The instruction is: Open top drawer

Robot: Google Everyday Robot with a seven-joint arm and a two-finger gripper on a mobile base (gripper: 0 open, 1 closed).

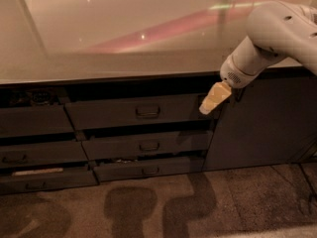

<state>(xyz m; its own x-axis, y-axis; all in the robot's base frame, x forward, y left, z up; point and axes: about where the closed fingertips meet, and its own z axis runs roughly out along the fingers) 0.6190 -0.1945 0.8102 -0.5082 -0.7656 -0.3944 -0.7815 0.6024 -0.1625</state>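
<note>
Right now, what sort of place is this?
Probably an office kitchenette or workroom: a long glossy countertop, the top drawer and lower drawers under it, and a cabinet door. The claw hangs by the top drawer's right end.

A kitchen or office break-room setting, seen from above. A long built-in table with a glossy pale top reflects ceiling lights and a pink streak. Beneath it runs dark grey cabinetry: the wide top drawer with a small bar handle, two shorter drawers stacked under it, more drawers to the left, and a plain cabinet door to the right. The floor is speckled brown. A white robot arm's gripper hangs just beside the top drawer's right end.
</note>
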